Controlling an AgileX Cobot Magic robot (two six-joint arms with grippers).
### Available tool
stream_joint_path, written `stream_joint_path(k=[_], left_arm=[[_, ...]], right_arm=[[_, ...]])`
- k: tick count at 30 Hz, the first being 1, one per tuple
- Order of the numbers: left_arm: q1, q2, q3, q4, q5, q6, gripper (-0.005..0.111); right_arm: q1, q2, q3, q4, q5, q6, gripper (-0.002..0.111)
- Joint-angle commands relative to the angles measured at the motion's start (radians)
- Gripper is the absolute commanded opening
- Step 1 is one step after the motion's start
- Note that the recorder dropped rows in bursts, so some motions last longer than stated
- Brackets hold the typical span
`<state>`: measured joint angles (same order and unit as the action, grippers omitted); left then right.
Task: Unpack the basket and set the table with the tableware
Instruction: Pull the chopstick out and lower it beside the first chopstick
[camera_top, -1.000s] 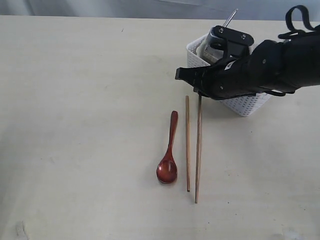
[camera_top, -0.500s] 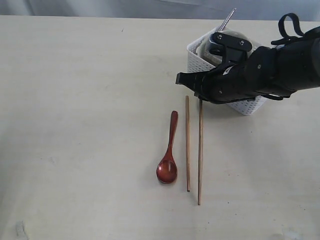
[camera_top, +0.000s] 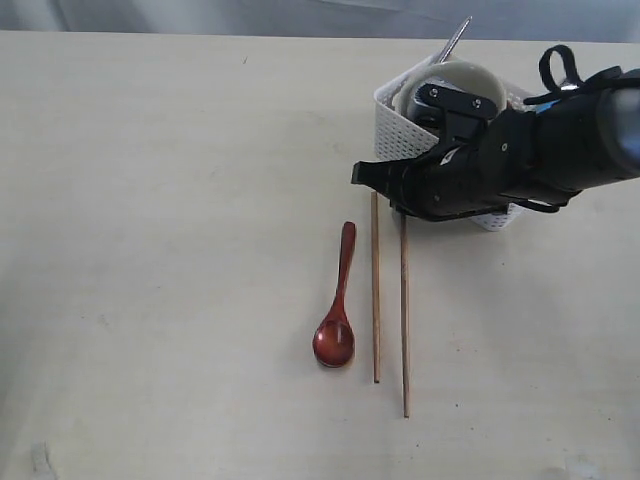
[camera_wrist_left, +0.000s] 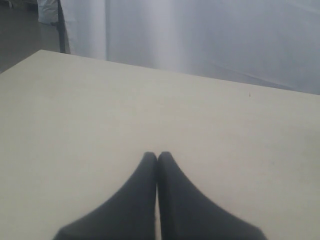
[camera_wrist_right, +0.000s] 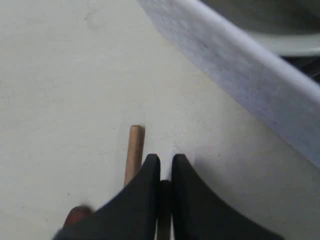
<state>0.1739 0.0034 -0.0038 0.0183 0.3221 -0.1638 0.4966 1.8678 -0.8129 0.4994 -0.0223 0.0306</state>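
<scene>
Pale table (camera_top: 150, 200) beside the basket (camera_top: 395, 125): my right gripper (camera_wrist_right: 165, 160) pinches one chopstick (camera_top: 404, 320).
A second chopstick (camera_top: 375, 290) and a spoon (camera_top: 338, 300) lie alongside; my left gripper (camera_wrist_left: 157, 156) is closed.

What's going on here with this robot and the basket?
The right gripper is shut on the end of a chopstick that lies alongside the other chopstick and the wooden spoon on the table. The bowl and a metal utensil are still in the basket. The left gripper is shut and holds nothing.
</scene>
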Motion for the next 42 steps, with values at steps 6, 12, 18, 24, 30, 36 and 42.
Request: stream_joint_path(k=[6,12,18,24,30,36,42], left_arm=[[0.003,-0.003,0.004,0.005,-0.003,0.002,0.000],[0.003,-0.003,0.004,0.005,-0.003,0.002,0.000],[0.003,-0.003,0.004,0.005,-0.003,0.002,0.000],[0.003,-0.003,0.004,0.005,-0.003,0.002,0.000],[0.003,-0.003,0.004,-0.004,-0.003,0.002,0.000],[0.003,-0.003,0.004,-0.004,-0.003,0.002,0.000],[0.003,-0.003,0.004,-0.004,-0.003,0.002,0.000]], right_arm=[[-0.004,0.016,0.002,-0.002,-0.052,0.001,-0.001],[-0.004,0.016,0.002,-0.002,-0.052,0.016,-0.001],[-0.004,0.016,0.002,-0.002,-0.052,0.016,0.000],[-0.004,0.016,0.002,-0.002,-0.056,0.016,0.000],[-0.004,0.016,0.002,-0.002,-0.056,0.026,0.000],[-0.004,0.016,0.002,-0.002,-0.055,0.030,0.000],[-0.004,0.016,0.002,0.008,-0.053,0.056,0.034]])
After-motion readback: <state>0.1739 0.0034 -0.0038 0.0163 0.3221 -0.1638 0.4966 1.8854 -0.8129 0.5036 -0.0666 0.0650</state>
